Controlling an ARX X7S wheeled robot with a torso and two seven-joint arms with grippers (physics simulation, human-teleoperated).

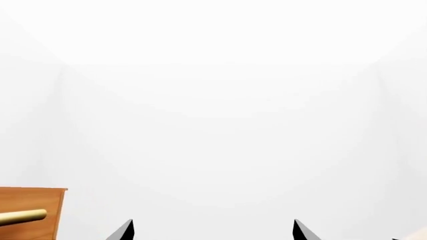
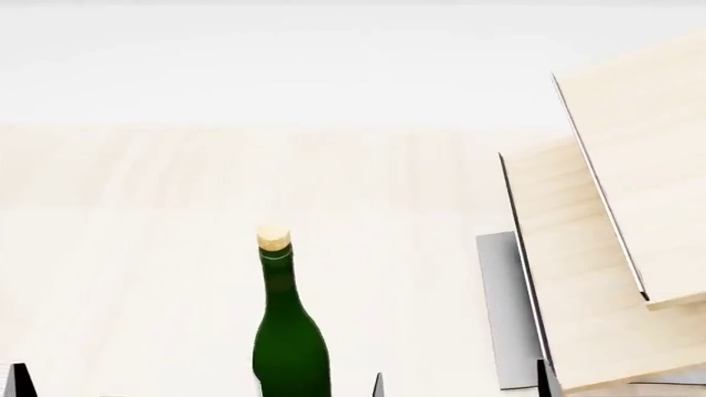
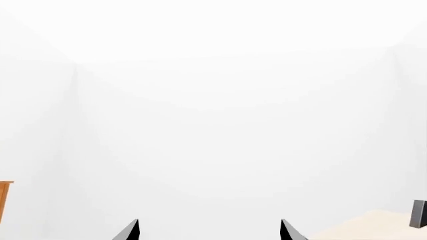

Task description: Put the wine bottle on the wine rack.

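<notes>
The wine bottle is dark green with a tan cork. It stands upright on the pale wood tabletop, low in the head view. To its right is the wine rack, slanted pale boards with thin black edges on a grey base. My right gripper is open at the bottom edge, between the bottle and the rack, and touches neither. In its wrist view, the right gripper holds nothing. My left gripper is also open and empty. One of its fingertips shows far left of the bottle.
A brown cabinet with a brass handle shows in the left wrist view, and a sliver of the cabinet in the right wrist view. White walls fill both wrist views. A pale wood corner and a grey piece also show.
</notes>
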